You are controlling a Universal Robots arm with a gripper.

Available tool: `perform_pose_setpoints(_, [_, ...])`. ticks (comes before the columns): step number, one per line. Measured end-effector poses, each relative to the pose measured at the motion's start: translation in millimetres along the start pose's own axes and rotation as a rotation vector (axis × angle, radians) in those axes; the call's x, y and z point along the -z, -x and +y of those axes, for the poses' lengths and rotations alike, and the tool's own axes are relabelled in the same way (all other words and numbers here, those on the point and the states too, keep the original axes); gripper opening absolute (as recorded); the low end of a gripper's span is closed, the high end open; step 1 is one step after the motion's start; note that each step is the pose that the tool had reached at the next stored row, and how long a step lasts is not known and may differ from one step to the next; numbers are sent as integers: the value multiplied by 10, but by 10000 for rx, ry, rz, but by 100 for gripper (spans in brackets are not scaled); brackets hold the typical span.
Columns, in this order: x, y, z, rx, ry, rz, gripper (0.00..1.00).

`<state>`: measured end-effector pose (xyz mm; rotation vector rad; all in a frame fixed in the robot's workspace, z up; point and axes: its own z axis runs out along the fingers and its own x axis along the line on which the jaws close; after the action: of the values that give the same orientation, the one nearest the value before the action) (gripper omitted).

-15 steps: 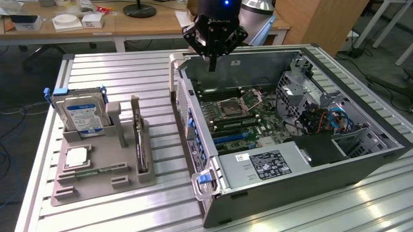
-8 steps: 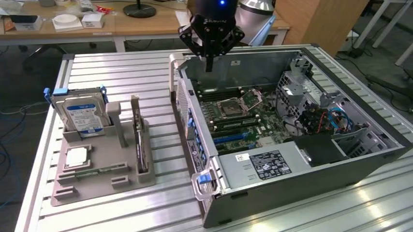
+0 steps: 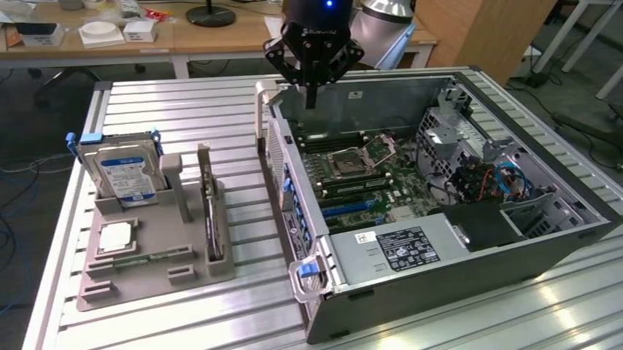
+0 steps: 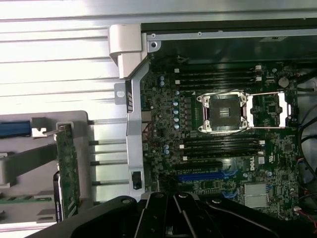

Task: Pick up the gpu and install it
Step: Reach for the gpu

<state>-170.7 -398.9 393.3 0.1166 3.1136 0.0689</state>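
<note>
Gripper (image 3: 311, 100) over case (image 3: 457, 281), gpu (image 3: 210, 219) edge-on, partly hidden in holder (image 3: 146, 283)

In the exterior view, bare table (image 3: 175, 109) slats are lying open at the holder's (image 3: 146, 281) twelve o'clock, and a narrow strip is running between holder and case (image 3: 486, 270). The upright hard drive (image 3: 122, 171) is crowding the gpu (image 3: 209, 211) at its nine o'clock; the case wall is rising at its three o'clock, while the gpu's top edge is standing clear

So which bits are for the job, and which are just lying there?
Job: thin dark circuit card on edge in the grey rack; open grey computer case; black gripper.
Lying about: blue-labelled silver hard drive; small square silver chip.
</note>
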Motion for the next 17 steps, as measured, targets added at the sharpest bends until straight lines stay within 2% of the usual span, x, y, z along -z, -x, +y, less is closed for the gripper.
perform_pose_setpoints(17, [4, -161, -12, 0, 0, 0, 10])
